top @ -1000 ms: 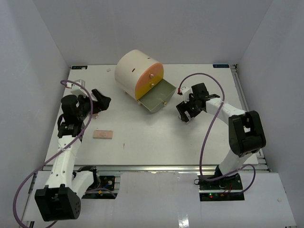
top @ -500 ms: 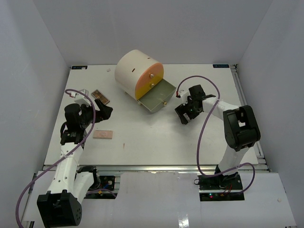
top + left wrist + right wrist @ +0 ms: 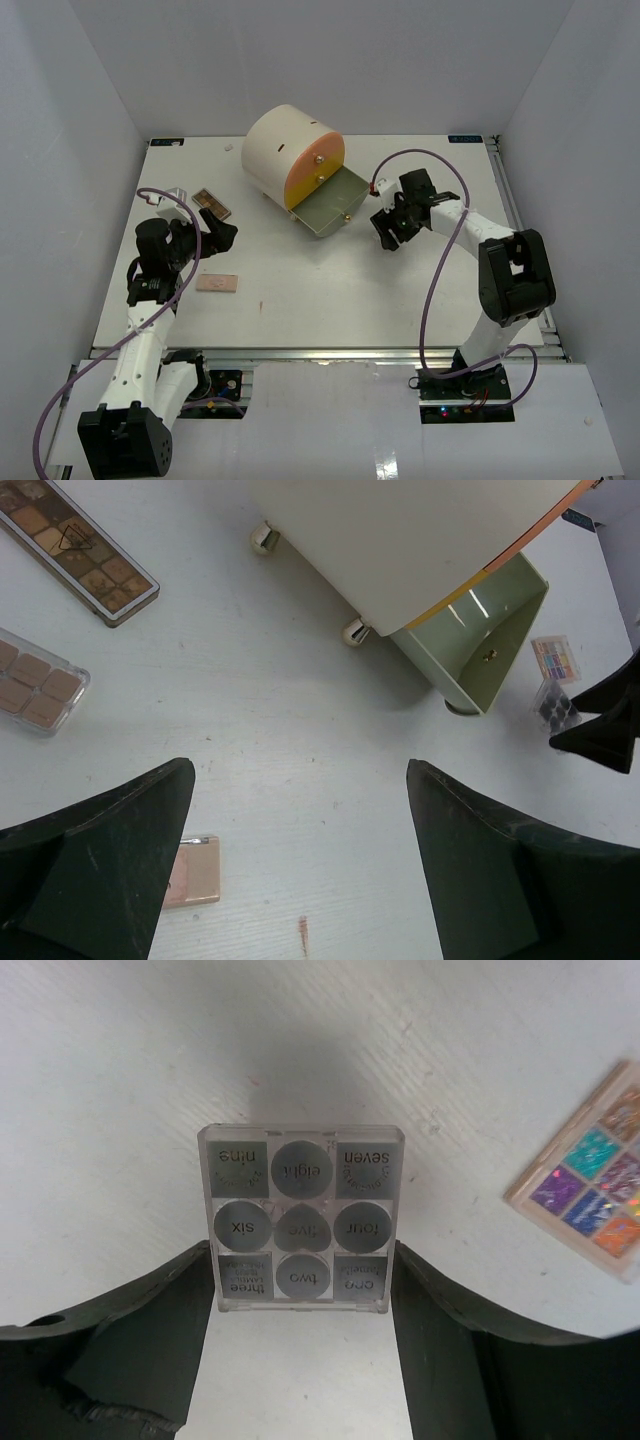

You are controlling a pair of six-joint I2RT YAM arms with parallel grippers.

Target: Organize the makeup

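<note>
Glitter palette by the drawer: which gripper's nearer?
Right. The right gripper sits beside the glitter palette, jaws pressed on both sides of a grey numbered palette; the left gripper is far off, on the drawer unit's other side.

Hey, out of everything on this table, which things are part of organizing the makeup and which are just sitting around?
Job: long brown palette; clear tan-pan case; pinkish-tan palette; glitter palette; grey-pan palette, between the right fingers.
Not makeup: cream drawer unit, drawer open, probably the storage; purple cable.
</note>
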